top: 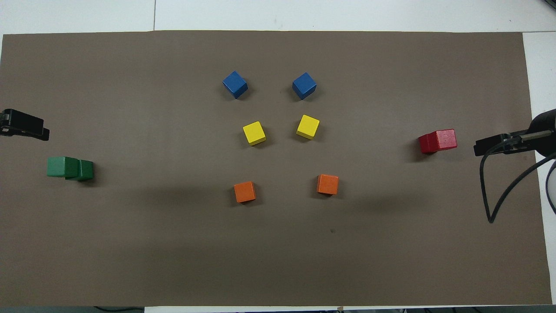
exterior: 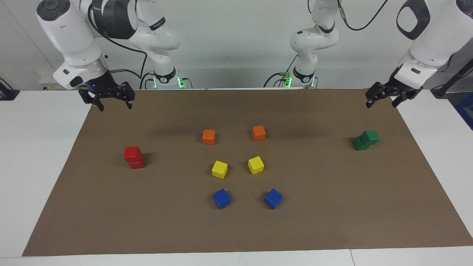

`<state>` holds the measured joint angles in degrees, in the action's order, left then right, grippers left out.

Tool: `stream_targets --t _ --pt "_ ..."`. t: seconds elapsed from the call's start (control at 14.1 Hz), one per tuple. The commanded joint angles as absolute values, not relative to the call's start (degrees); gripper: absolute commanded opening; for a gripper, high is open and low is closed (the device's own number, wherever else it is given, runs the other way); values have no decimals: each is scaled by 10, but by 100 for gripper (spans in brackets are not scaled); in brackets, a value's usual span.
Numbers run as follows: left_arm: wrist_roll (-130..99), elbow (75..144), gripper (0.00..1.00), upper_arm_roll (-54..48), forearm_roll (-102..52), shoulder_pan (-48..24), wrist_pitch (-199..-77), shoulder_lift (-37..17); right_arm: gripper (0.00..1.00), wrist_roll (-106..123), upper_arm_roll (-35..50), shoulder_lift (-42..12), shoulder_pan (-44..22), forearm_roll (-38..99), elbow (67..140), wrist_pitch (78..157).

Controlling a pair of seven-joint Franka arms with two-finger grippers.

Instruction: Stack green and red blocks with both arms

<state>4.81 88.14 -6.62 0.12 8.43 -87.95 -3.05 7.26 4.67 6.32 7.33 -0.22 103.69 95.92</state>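
Two red blocks (exterior: 133, 157) are seen stacked one on the other toward the right arm's end of the brown mat (exterior: 236, 229); in the overhead view the stack (top: 438, 141) is found at about 3 o'clock from the mat's middle. Two green blocks (exterior: 366, 140) are stacked toward the left arm's end, the upper one set askew on the lower so that it overhangs; in the overhead view this stack (top: 69, 168) is placed at about 9 o'clock.

The right gripper (exterior: 109, 102) is held raised over the right arm's end of the mat, at roughly 11 o'clock from the red stack in the facing view. Its fingers are spread apart and nothing is held between them. The left gripper (exterior: 382, 99) is held raised over the left arm's end of the mat, at about 1 o'clock from the green stack in the same view; its fingers are likewise parted and empty. No block is touched by either gripper.

Around the mat's middle, two orange cubes (exterior: 208, 136) are laid nearest the robots, two yellow cubes (exterior: 219, 169) farther out, and two blue cubes (exterior: 221, 198) farthest.
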Motion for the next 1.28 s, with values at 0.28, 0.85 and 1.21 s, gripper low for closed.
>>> stream_targets --t 0.28,0.85,1.21 --pt "44 872 100 -66 -3 85 -875 -34 100 68 47 58 76 -2 989 904" --pt "45 870 100 -66 -4 85 -873 -34 100 66 47 30 80 0 950 876" --pt "45 870 100 -66 -4 85 -873 -34 100 64 47 31 81 0 954 880"
